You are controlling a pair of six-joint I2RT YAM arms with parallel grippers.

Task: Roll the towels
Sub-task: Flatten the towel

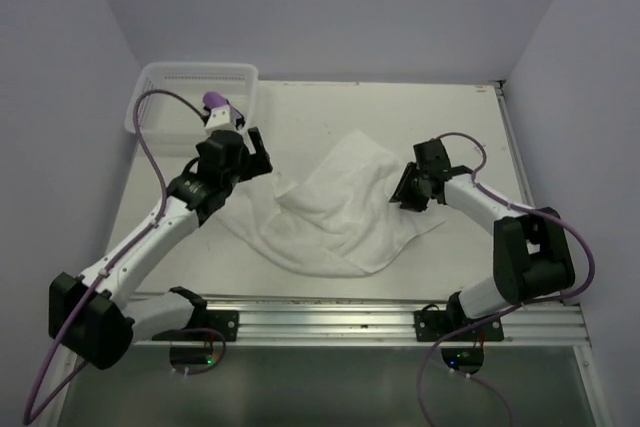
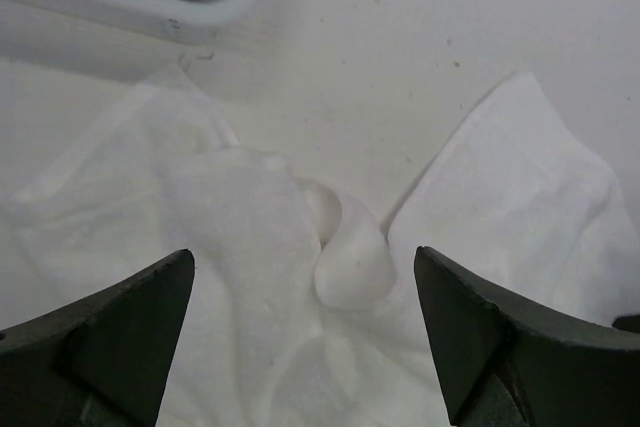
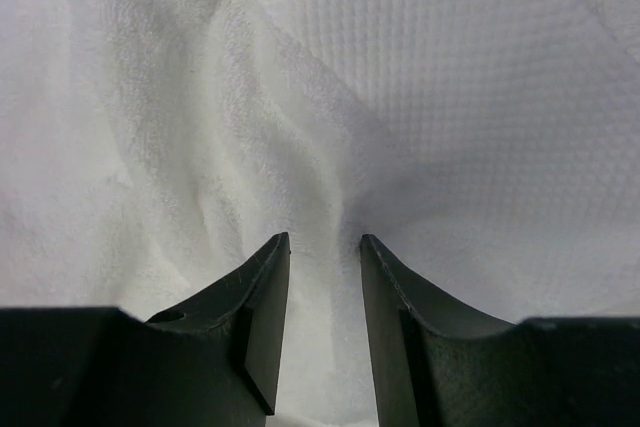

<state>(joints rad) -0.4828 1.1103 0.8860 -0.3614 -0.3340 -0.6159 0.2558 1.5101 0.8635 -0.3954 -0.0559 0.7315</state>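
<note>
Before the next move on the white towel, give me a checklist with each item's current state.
1. Left end effector open and empty: ok.
2. Right end effector free of cloth: cannot tell; a fold runs into its narrow gap.
3. White towel lying flat for rolling: not ok, it is crumpled and creased.
4. White towel fully on the table: ok.
5. Purple towel out of the way in the basket: ok.
</note>
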